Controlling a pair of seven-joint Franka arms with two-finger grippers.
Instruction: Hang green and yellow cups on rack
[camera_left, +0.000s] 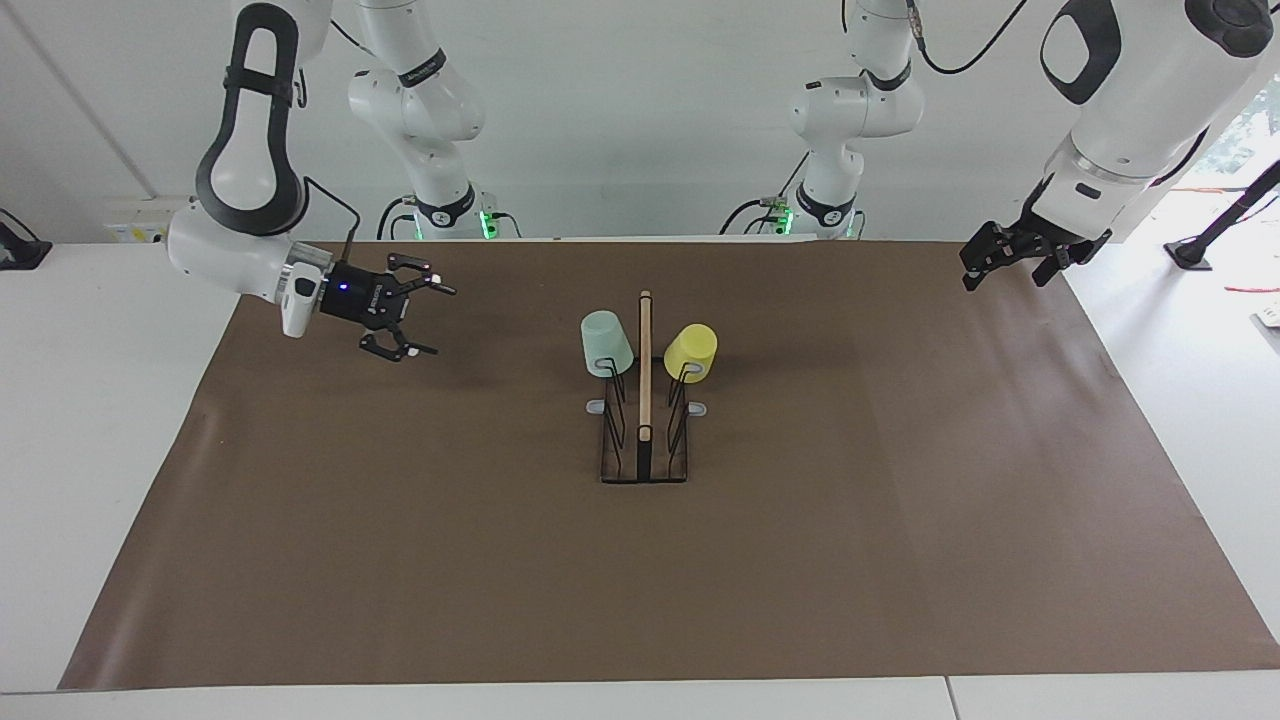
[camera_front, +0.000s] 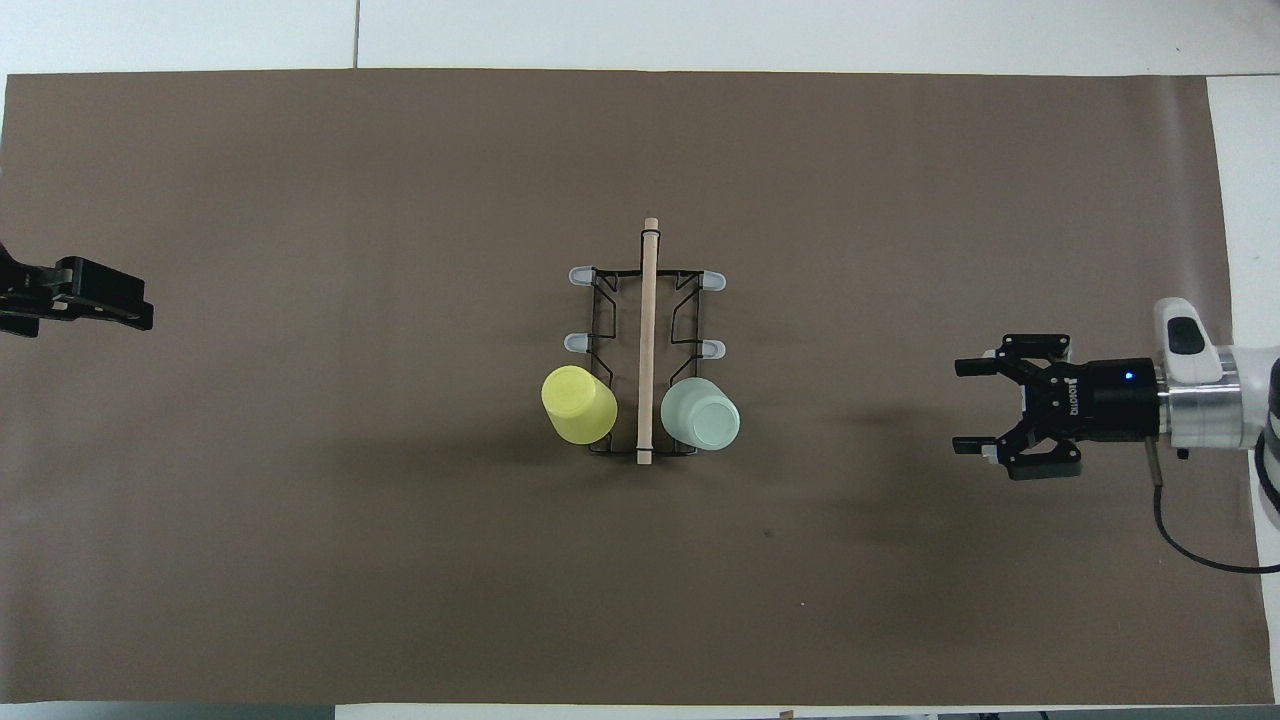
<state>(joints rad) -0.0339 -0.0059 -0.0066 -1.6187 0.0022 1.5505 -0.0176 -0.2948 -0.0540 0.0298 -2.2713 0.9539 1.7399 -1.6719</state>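
Now, cups: green cup (camera_left: 606, 343) & yellow cup (camera_left: 691, 352) inverted on rack (camera_left: 644, 440) prongs, mid-mat.
R gripper (camera_left: 420, 318): jaws wide, empty, over mat.
L gripper (camera_left: 1005, 266): at mat edge, prob. empty, spread unclear.

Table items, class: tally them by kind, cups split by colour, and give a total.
Green cup: 1, hung on the rack
Yellow cup: 1, hung on the rack
Rack: 1
Brown mat: 1
Total: 4
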